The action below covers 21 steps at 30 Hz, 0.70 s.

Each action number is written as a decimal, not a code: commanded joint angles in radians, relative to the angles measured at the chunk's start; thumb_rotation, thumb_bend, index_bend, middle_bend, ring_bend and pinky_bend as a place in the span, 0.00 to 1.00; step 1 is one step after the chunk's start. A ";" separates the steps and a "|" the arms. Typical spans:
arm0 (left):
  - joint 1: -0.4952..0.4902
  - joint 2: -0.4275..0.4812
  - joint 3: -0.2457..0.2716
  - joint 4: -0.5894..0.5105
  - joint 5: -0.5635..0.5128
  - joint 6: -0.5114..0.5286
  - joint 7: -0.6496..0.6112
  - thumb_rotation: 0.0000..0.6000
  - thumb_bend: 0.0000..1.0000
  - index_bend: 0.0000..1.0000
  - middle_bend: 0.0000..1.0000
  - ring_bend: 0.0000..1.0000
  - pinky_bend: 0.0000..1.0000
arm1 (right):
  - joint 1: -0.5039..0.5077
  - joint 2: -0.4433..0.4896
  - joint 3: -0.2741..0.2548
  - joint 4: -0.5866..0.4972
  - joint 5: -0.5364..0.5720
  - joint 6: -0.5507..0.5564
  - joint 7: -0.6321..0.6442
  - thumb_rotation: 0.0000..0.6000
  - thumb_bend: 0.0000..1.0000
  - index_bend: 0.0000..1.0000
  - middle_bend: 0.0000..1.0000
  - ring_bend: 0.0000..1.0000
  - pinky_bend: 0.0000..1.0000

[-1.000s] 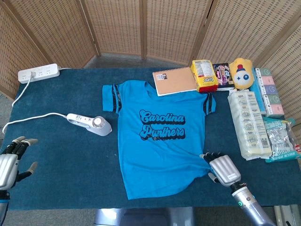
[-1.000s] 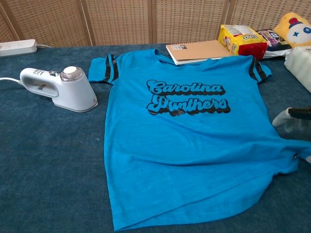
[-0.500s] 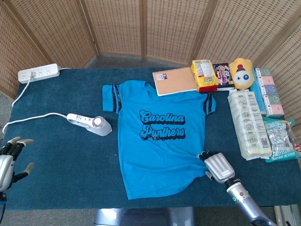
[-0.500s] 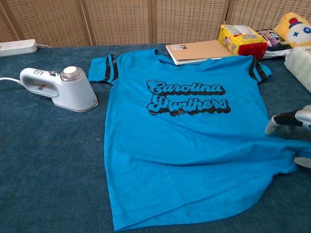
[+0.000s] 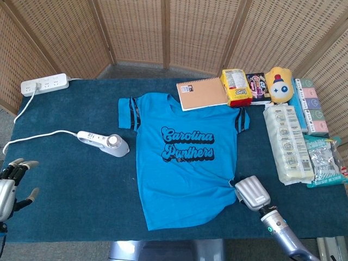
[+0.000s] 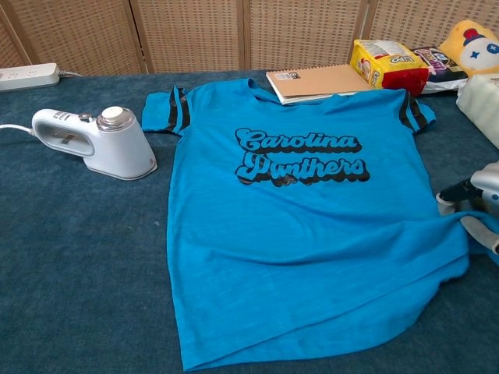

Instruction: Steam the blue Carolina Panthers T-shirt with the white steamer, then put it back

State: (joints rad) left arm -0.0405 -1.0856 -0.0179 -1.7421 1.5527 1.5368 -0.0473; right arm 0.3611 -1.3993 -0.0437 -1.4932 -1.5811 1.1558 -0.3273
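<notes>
At T-shirt (image 5: 182, 157) hem (gripping): right robot hand (image 5: 250, 192)

your blue carolina panthers t-shirt (image 5: 182, 163) lies flat, print up, at the centre of the frame, its lower right hem bunched; your white steamer (image 5: 104, 143) rests on its side left of it, apart, cord trailing left

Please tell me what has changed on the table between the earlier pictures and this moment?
The right hand sank a little and curled its fingers over the lower right hem of the T-shirt, bunching the cloth there. The left hand stayed at about the same height at the left edge, holding nothing. The steamer, its cord and the power strip stayed in place.
</notes>
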 commanded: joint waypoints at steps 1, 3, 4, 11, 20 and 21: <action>-0.001 0.001 -0.002 0.000 0.000 0.000 0.001 1.00 0.30 0.23 0.28 0.16 0.28 | -0.003 -0.002 0.000 0.001 -0.004 0.010 0.010 1.00 0.69 0.50 0.51 0.57 0.74; -0.006 0.002 -0.003 -0.002 0.002 -0.004 0.003 1.00 0.30 0.23 0.28 0.16 0.28 | -0.008 -0.004 -0.002 0.004 -0.013 0.026 0.024 1.00 0.70 0.51 0.52 0.57 0.74; -0.008 0.003 -0.003 -0.003 0.004 -0.007 0.006 1.00 0.30 0.23 0.28 0.16 0.28 | -0.010 -0.004 -0.003 0.004 -0.018 0.032 0.030 1.00 0.70 0.51 0.52 0.58 0.75; -0.039 0.008 -0.005 -0.015 0.023 -0.042 0.057 1.00 0.30 0.23 0.28 0.16 0.28 | -0.021 -0.002 -0.017 0.006 -0.050 0.064 0.057 1.00 0.70 0.53 0.54 0.59 0.75; -0.112 0.002 -0.040 0.003 -0.020 -0.138 0.144 1.00 0.25 0.23 0.28 0.16 0.28 | -0.031 0.004 -0.026 0.001 -0.066 0.082 0.066 1.00 0.70 0.54 0.55 0.60 0.76; -0.121 0.001 -0.044 0.008 -0.032 -0.155 0.144 1.00 0.25 0.23 0.28 0.16 0.28 | -0.031 0.003 -0.027 0.003 -0.067 0.083 0.067 1.00 0.70 0.54 0.55 0.60 0.76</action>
State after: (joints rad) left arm -0.1452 -1.0823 -0.0521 -1.7439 1.5404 1.4051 0.0916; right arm 0.3298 -1.3959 -0.0701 -1.4907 -1.6478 1.2381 -0.2604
